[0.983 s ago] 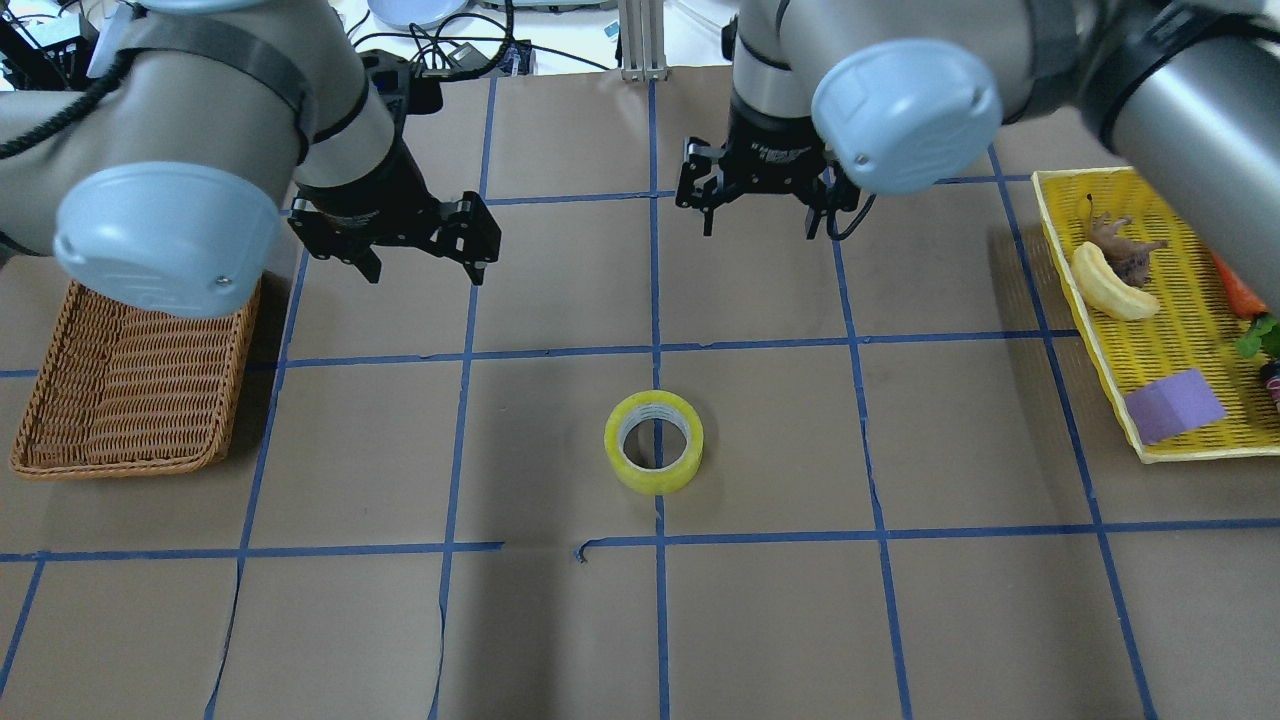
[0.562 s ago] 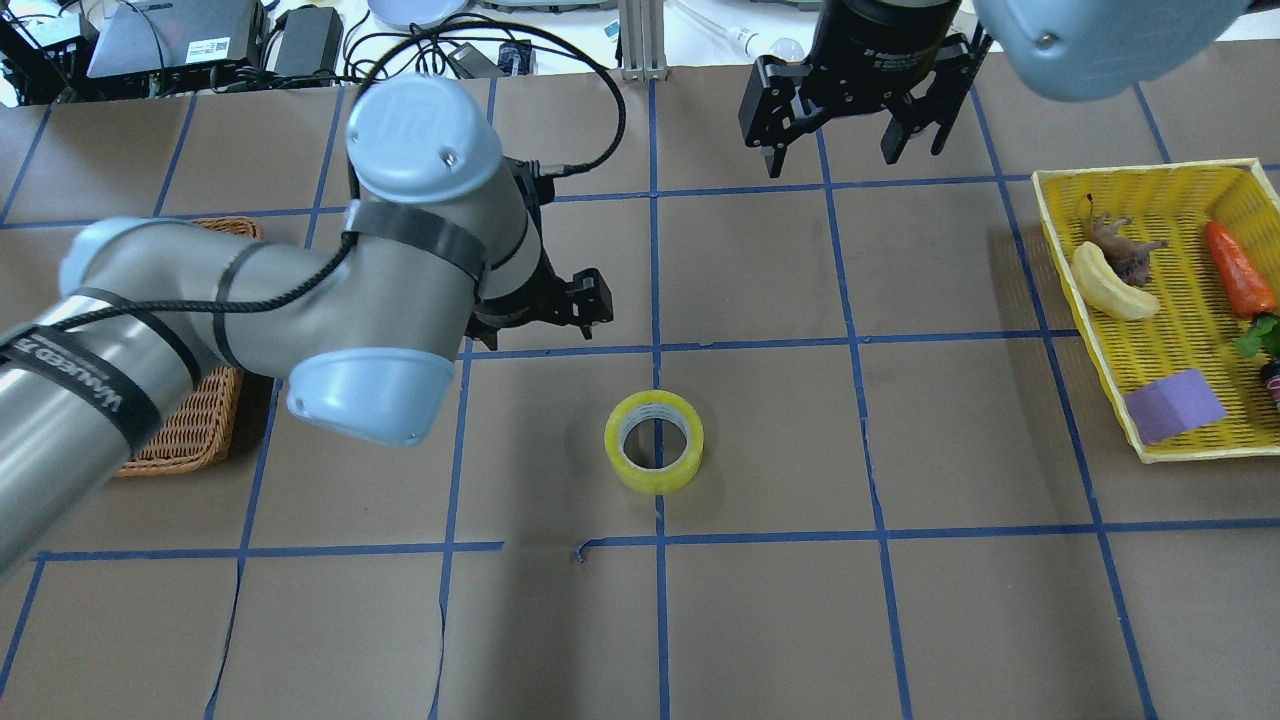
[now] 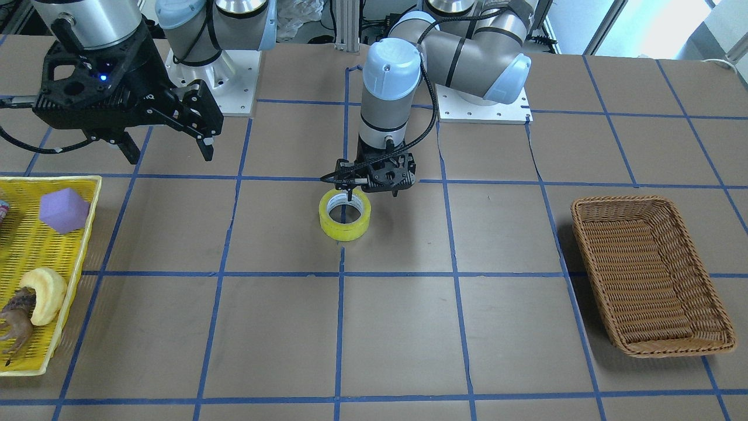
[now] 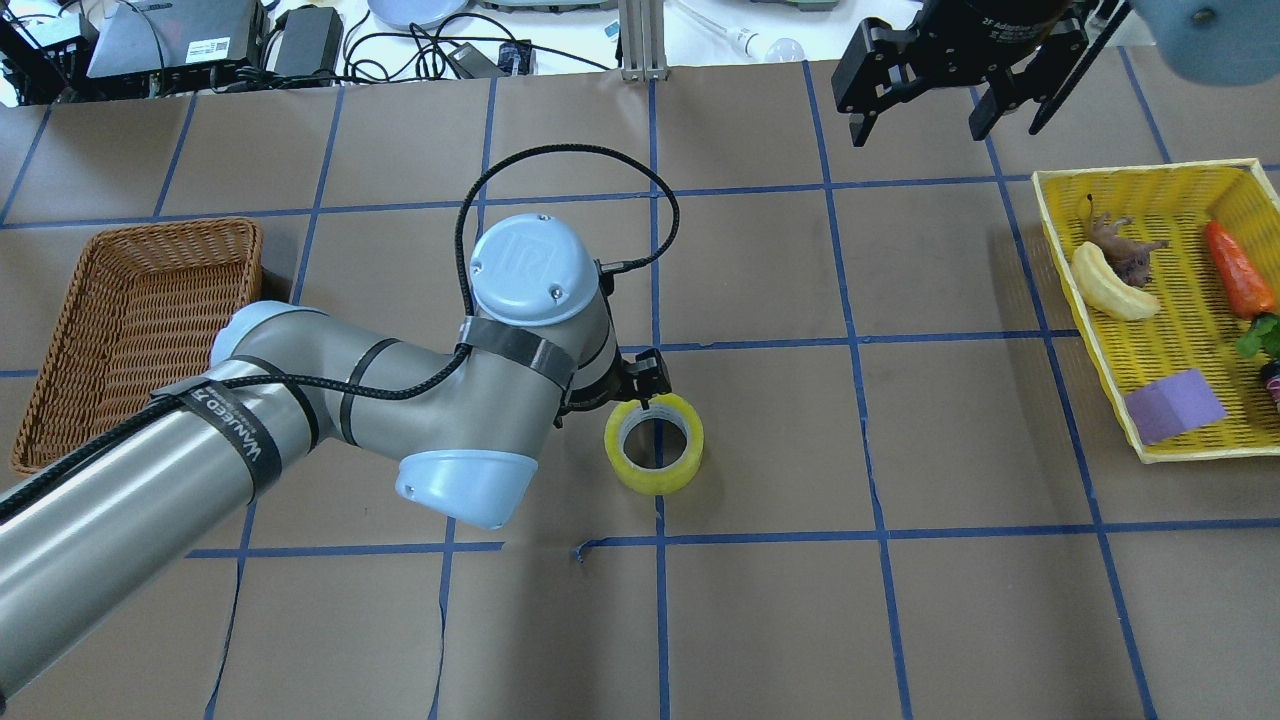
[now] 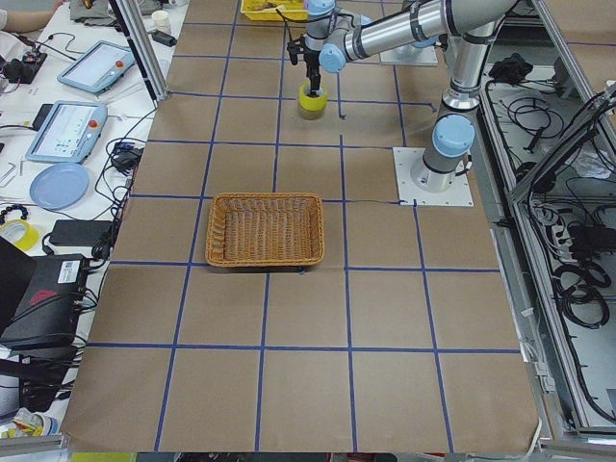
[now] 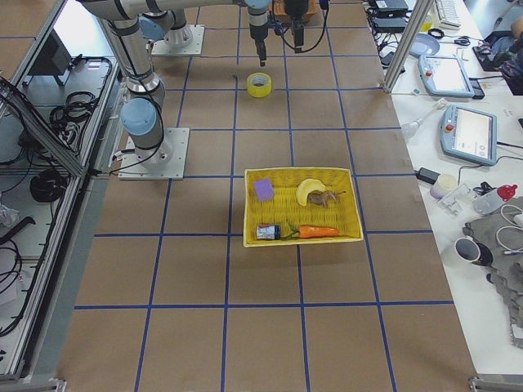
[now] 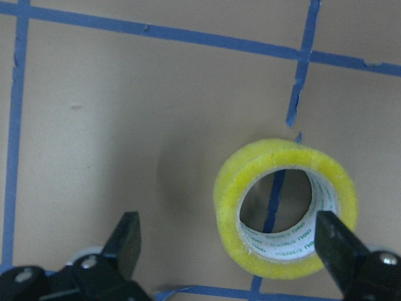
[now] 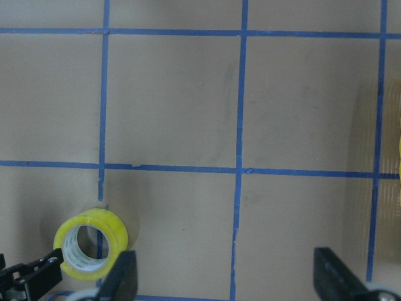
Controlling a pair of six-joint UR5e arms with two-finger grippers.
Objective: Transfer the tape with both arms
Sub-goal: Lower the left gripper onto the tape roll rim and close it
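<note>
The yellow tape (image 4: 653,442) lies flat on the brown table near its middle, over a blue grid line; it also shows in the front view (image 3: 345,215). My left gripper (image 4: 640,385) is open and hangs just above the tape's far edge. In the left wrist view its gripper (image 7: 229,244) has one fingertip (image 7: 332,241) over the right side of the tape (image 7: 285,207) and the other left of it. My right gripper (image 4: 920,120) is open and empty, high at the back right. The right wrist view shows the tape (image 8: 91,243) far below.
A brown wicker basket (image 4: 140,320) stands at the left. A yellow mesh tray (image 4: 1180,330) at the right holds a purple block (image 4: 1172,405), a banana (image 4: 1110,283), an animal figure and a carrot. Cables and devices lie beyond the table's far edge.
My left arm has swung from the back left to the middle and come down over the tape. My right gripper has drawn back and to the right. Both stay open.
</note>
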